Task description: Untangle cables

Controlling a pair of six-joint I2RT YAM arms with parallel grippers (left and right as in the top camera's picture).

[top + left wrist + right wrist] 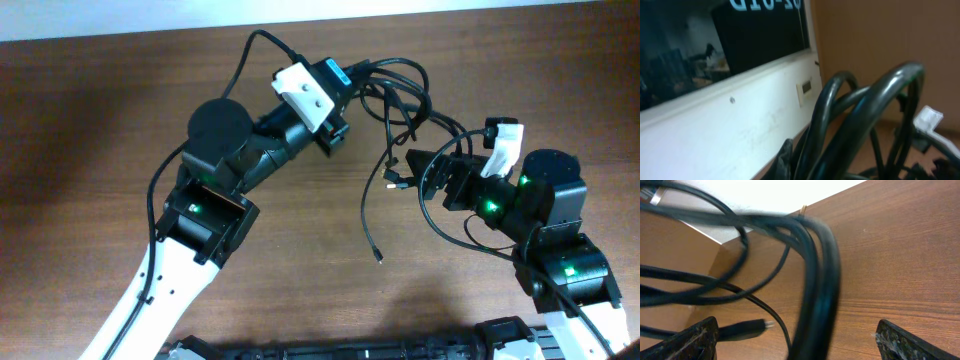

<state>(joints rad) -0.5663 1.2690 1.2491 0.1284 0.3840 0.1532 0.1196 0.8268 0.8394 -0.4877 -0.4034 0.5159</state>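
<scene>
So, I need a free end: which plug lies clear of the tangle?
The plug ending the long lone strand; the other sits beside the right hand.

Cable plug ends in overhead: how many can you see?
2. One plug end hangs free in the air, at the tip of a long stray cord. The other sits just below the cable tangle. More may be hidden inside it.

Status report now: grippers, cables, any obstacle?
Left gripper at cables, grip unclear. Right gripper open, cables running between fingers. Cables not untangled. No obstacle seen.
</scene>
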